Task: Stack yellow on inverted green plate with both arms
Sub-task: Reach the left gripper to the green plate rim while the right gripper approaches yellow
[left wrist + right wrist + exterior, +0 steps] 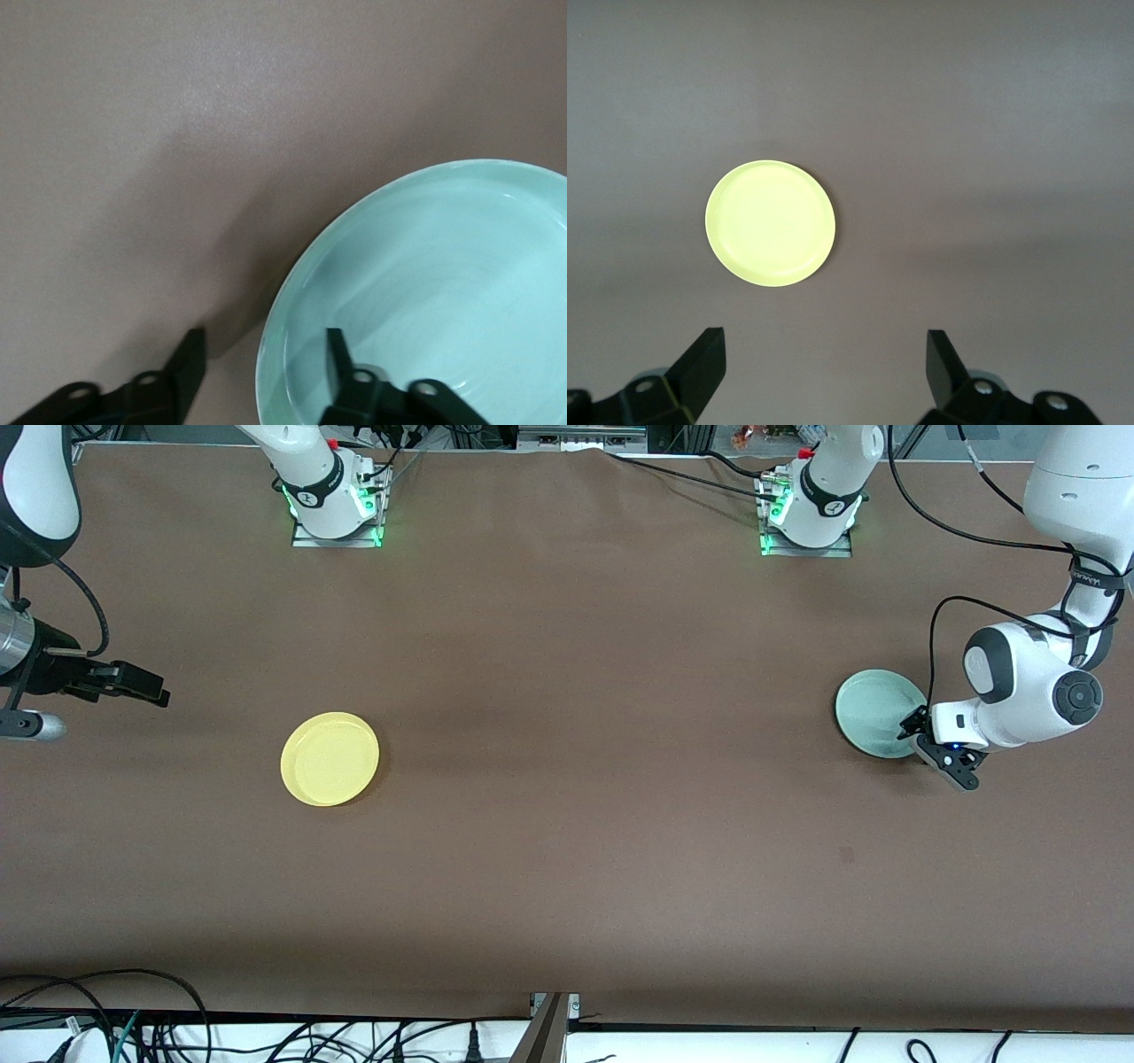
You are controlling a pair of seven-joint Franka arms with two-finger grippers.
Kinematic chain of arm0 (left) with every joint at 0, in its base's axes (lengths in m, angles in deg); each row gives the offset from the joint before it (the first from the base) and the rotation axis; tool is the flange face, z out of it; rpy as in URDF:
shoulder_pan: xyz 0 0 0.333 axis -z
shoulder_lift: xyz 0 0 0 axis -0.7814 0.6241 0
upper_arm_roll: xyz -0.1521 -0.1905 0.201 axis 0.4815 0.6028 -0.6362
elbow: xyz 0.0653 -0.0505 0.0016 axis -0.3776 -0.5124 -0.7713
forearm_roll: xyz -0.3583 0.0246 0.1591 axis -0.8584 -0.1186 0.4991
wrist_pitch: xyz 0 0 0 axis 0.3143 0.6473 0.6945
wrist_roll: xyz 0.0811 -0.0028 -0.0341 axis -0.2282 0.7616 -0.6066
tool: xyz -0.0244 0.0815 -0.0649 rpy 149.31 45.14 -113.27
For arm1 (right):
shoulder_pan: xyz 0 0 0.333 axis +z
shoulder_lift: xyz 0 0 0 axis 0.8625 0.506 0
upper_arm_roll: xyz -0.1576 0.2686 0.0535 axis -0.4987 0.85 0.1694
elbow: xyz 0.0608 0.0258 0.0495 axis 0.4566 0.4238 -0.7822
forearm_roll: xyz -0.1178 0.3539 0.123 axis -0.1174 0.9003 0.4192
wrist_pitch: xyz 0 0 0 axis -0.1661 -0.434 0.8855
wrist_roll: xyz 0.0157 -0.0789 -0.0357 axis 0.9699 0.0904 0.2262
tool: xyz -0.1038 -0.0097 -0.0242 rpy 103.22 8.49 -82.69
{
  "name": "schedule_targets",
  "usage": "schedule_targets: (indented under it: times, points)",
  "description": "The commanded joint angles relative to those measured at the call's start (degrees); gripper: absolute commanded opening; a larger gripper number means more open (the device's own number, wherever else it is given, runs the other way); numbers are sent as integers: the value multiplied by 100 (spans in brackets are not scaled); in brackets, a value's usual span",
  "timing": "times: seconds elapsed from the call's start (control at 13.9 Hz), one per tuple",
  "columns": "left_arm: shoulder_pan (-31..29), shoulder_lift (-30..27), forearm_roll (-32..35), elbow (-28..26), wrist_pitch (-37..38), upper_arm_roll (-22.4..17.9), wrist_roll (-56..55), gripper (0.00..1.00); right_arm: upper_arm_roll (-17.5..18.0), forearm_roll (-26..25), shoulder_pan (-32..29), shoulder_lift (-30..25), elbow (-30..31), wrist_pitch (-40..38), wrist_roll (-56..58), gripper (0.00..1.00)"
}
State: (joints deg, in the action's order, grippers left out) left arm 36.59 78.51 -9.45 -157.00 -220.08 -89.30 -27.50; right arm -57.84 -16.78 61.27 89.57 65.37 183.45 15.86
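Note:
The yellow plate [330,759] lies flat on the brown table toward the right arm's end, and it also shows in the right wrist view [770,222]. My right gripper [155,691] [824,341] hangs open and empty in the air, apart from the yellow plate. The pale green plate [873,708] lies hollow side up toward the left arm's end. My left gripper [930,744] is open at its rim. In the left wrist view one finger [337,354] is inside the green plate [443,283] and the other is outside it, so the left gripper [265,341] straddles the rim.
The two arm bases [337,505] [808,514] stand along the table edge farthest from the front camera. Cables [133,1027] lie below the table's near edge. The brown cloth [585,762] stretches bare between the two plates.

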Motion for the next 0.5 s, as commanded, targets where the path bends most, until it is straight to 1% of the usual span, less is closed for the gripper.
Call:
schedule_targets:
  times: [0.0,0.07,0.22,0.36,0.43]
  points:
    - [-67,-60,54,-58,-137,28,395,0,12,-43,-9,165,-21,-192,-4,100]
    - [-67,-60,54,-49,-137,19,413,0,12,-61,-18,314,5,-131,13,100]
    - [-49,-69,62,29,-129,28,404,0,12,-79,-9,682,102,280,48,100]
    - [-41,-95,89,284,-76,45,465,0,12,-79,-9,1017,242,737,346,100]
    - [46,-104,89,494,-67,54,605,0,12,-70,-18,1184,295,913,426,100]
